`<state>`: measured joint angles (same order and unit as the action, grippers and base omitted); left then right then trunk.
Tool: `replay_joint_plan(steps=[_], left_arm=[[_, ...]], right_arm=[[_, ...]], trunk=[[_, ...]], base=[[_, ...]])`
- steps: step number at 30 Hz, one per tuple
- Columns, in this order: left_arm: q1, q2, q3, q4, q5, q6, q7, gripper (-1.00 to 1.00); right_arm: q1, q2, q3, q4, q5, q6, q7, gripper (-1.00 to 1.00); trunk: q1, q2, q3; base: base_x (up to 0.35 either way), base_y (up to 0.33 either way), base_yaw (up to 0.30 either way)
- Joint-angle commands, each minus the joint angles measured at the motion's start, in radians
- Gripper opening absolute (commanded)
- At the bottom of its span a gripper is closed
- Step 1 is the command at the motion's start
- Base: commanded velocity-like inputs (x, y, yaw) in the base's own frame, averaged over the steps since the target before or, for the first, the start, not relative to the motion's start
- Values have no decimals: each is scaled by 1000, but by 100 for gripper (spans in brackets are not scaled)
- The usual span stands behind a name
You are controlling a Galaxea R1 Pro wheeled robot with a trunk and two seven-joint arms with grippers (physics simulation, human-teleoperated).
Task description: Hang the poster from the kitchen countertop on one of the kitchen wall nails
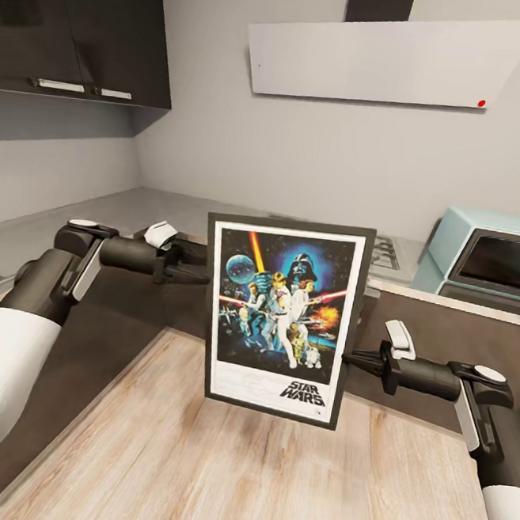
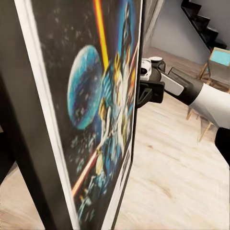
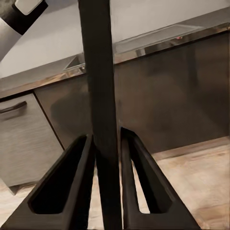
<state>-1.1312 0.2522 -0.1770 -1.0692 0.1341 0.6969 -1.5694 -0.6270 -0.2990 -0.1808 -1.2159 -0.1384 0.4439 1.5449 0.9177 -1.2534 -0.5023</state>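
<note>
Black-framed upright Star Wars poster (image 1: pixel 282 319) is off the counter, held in the air over the wood floor (image 1: pixel 193 460), print facing the robot, between both arms. Right tool (image 1: pixel 348 357) is closed on the frame's right edge low down; the right wrist view shows both fingers (image 3: pixel 64 187) pinching the thin black edge. Left tool (image 1: pixel 203 277) touches the frame's upper left edge; grip looks closed on it, but the jaws are hidden behind the frame, so cannot tell for certain. Pale grey L-shaped counter (image 1: pixel 146 201) with the steel hob (image 1: pixel 386 252) sits behind, with a mint-blue oven (image 1: pixel 487 258) at the right, a white slanted hood (image 1: pixel 391 58) and dark wall cabinets (image 1: pixel 83 28) above. No wall nail visible here. Risks: thin edge pinches at different heights, so uneven arm motion could twist the frame and slip it out; turning the base near the counter could knock a corner.
</note>
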Motion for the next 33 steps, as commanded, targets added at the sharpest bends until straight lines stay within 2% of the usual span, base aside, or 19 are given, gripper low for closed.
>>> replay_joint_plan(steps=[1,10,12,13,14,16,20,25,27,28,29,30,31,32,33], left_arm=[[-1,1,-3,0,5,10,-1,100],[-1,4,-3,2,4,10,-1,100],[-1,11,-3,6,3,9,-1,100],[-1,22,-3,6,3,9,-1,100],[-1,52,-3,6,3,9,-1,100],[-1,78,-3,6,4,9,-1,100],[-1,90,-3,6,4,9,-1,100],[-1,93,-4,9,4,9,-1,100],[12,93,-5,11,4,9,-1,100],[41,92,-5,27,3,7,-1,100],[47,92,-6,33,3,7,-1,100],[65,90,-7,65,3,3,-1,100],[77,89,-8,91,3,0,-1,100],[116,85,-10,134,1,-4,-1,100],[128,83,-11,140,1,-4,-1,100]], right_arm=[[-1,0,0,0,-1,16,3,-100],[-1,0,0,-1,-1,17,3,-100],[-1,0,0,-1,-1,16,3,-100],[-1,0,0,-1,-1,16,3,-100],[-1,-1,-1,-1,-1,17,3,-100],[-1,-1,-1,-1,-1,16,3,-100],[-1,-2,-2,-2,-1,16,3,-100],[-1,-3,-10,0,0,16,3,-100],[-2,-9,-14,1,1,16,3,-100],[-1,-13,-27,-1,3,15,3,-100],[-1,-14,-33,-1,3,15,4,-100],[-1,-17,-58,-2,6,15,5,-100],[0,-27,-69,-2,8,14,5,-100],[5,-51,-79,-2,10,13,4,-100],[6,-55,-80,-2,11,13,4,-100]], trunk=[[0,-1,-1],[0,-1,-1],[0,-1,-1],[0,-1,-1],[0,-1,-1],[0,-1,-1],[0,-1,-1],[0,-1,-1],[0,-1,-1],[0,-1,-1],[0,-1,-1],[0,-1,-1],[0,-1,-1],[0,-1,-1],[0,-1,-1]], base=[[0,0,0],[0,0,0],[0,0,0],[0,0,0],[0,0,0],[0,0,0],[0,0,0],[0,0,0],[0,0,0],[0,0,0],[0,0,0],[0,0,0],[0,0,0],[0,0,0],[0,0,0]])
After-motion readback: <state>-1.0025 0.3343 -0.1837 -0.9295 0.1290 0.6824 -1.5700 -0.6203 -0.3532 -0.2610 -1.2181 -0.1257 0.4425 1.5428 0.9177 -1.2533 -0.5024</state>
